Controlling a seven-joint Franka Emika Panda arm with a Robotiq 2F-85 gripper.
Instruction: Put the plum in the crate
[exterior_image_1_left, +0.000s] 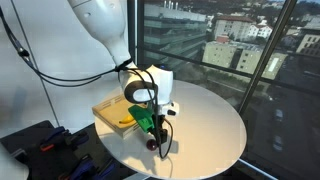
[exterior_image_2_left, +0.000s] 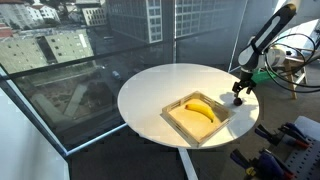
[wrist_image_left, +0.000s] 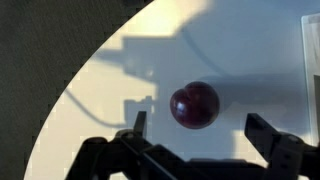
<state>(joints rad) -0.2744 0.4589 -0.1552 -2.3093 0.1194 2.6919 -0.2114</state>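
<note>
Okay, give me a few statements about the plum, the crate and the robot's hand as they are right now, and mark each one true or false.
1. The plum lies on the table, outside the crate. True.
2. The hand is shut on the plum. False: in the wrist view its jaws stand open, one on each side of the plum, and neither touches it.
3. A banana lies in the crate. True.
4. The table is square. False: it is round.
</note>
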